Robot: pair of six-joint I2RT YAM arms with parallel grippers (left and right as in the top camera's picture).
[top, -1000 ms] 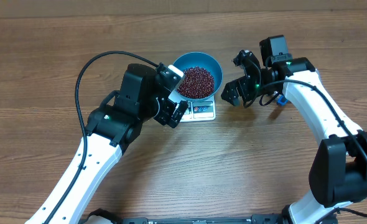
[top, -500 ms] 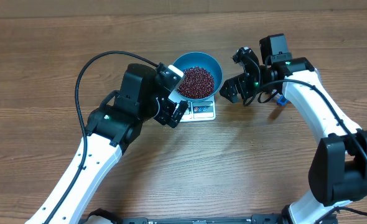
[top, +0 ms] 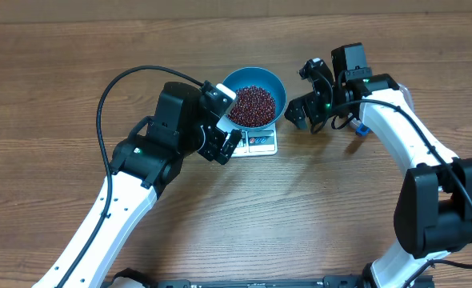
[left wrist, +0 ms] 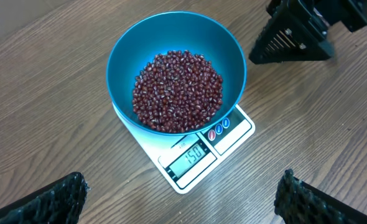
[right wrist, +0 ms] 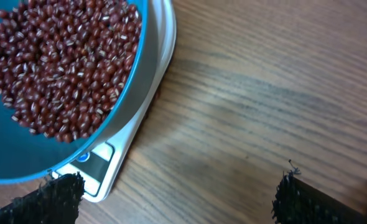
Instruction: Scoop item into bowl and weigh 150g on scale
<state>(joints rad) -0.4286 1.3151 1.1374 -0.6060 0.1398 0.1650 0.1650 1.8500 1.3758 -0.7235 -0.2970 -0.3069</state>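
Beans (left wrist: 177, 90) heaped in bowl (left wrist: 171, 31), on scale (left wrist: 236, 132) at upper centre of overhead frame, display (left wrist: 188, 155) reading 150. Left gripper (left wrist: 180, 202) just lower left, spread wide, empty; right gripper (top: 304, 94) just right, likewise spread, empty.

- Soft, even light is falling from above, making the wooden table (top: 244, 208) look bright in all three views.
- The arms are casting only faint, diffuse shadows on the wood; a pale grey band is crossing the right wrist view.
- The bowl (left wrist: 129, 46) is shading the scale (left wrist: 241, 132) under its rim.
- The beans (right wrist: 65, 68) are showing crisp, with tiny pale highlights.
- The display digits are reading sharply in the left wrist view.
- The dark fingertips (left wrist: 53, 200) in the bottom corners are looking soft and slightly blurred.
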